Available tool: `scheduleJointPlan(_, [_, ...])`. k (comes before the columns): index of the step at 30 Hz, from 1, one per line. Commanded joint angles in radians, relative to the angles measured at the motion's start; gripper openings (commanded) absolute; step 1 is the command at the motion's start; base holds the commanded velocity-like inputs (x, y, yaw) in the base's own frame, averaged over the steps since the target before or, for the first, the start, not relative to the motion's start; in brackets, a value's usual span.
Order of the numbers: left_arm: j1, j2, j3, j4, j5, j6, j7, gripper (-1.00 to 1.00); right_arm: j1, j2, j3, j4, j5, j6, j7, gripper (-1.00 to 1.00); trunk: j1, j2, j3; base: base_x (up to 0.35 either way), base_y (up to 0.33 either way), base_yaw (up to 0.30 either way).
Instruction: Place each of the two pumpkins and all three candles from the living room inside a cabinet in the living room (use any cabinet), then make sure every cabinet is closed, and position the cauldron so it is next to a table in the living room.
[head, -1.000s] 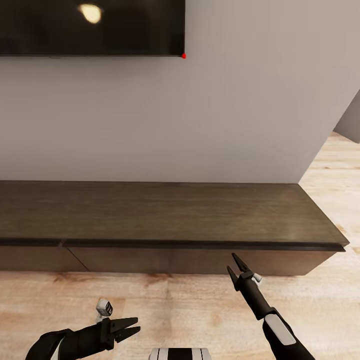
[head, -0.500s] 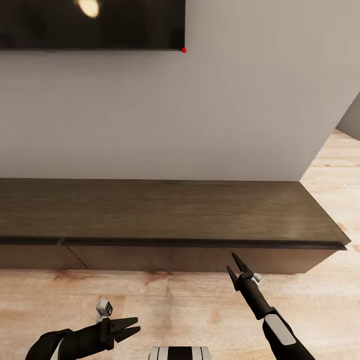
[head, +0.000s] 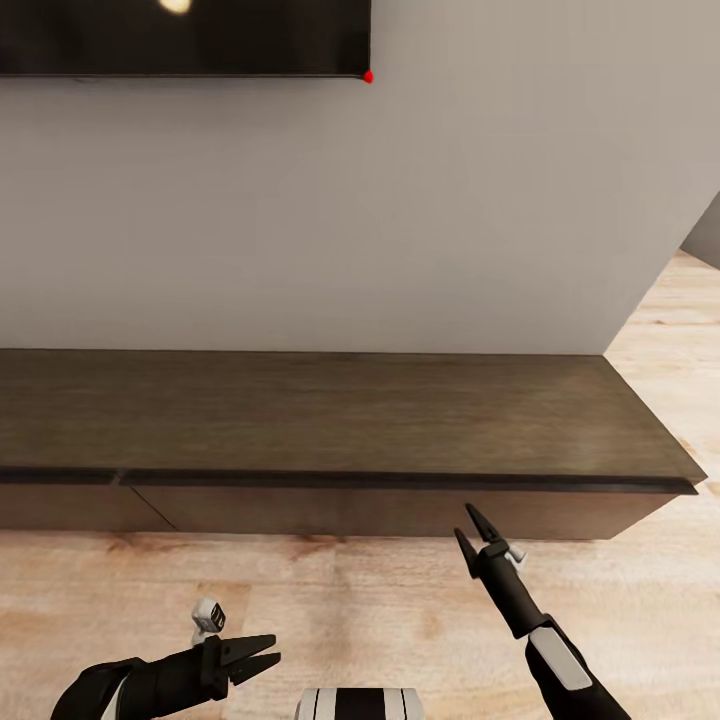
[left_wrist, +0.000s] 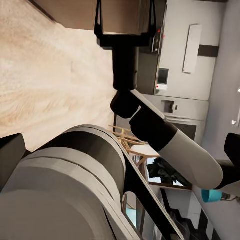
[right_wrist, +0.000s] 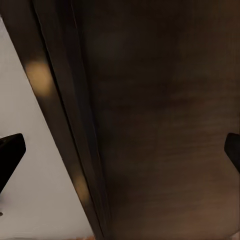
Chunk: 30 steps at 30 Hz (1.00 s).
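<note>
Pale wood flooring (head: 350, 610) fronts the long dark brown wooden cabinet (head: 340, 420), drawers closed, with the left gripper (head: 262, 655) and right gripper (head: 476, 530) both spread, empty.

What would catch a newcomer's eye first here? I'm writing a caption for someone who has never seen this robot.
The long dark brown cabinet runs along the grey wall, its drawer fronts shut, with a black screen mounted above at upper left. In front of it, over the pale wood floor, the right gripper points open at the cabinet's front, while the left gripper hangs open lower down.
</note>
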Motion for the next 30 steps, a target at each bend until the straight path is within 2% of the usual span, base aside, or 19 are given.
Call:
scheduleJointPlan(1, [0.000, 0.000, 0.000, 0.000, 0.001, 0.011, -0.003, 1.00, 0.000, 0.000, 0.000, -0.001, -0.008, 0.009, 0.005, 1.00, 0.000, 0.000, -0.001, 0.000, 0.000, 0.000])
scheduleJointPlan(9, [0.000, 0.000, -0.001, -0.001, 0.001, 0.011, -0.003, 1.00, 0.000, 0.000, 0.040, -0.008, 0.023, 0.006, 0.045, 1.00, 0.000, 0.000, -0.001, 0.000, 0.000, 0.000])
scheduleJointPlan(15, [0.000, -0.001, -0.001, -0.001, 0.001, 0.011, -0.003, 1.00, 0.000, -0.003, 0.045, -0.008, 0.029, 0.006, 0.063, 1.00, 0.000, 0.000, -0.001, 0.000, 0.000, 0.000])
scheduleJointPlan(30, [0.000, -0.001, -0.001, -0.002, 0.001, 0.011, -0.003, 1.00, 0.000, -0.005, 0.049, -0.010, 0.092, -0.030, 0.116, 1.00, 0.000, 0.000, -0.001, 0.000, 0.000, 0.000])
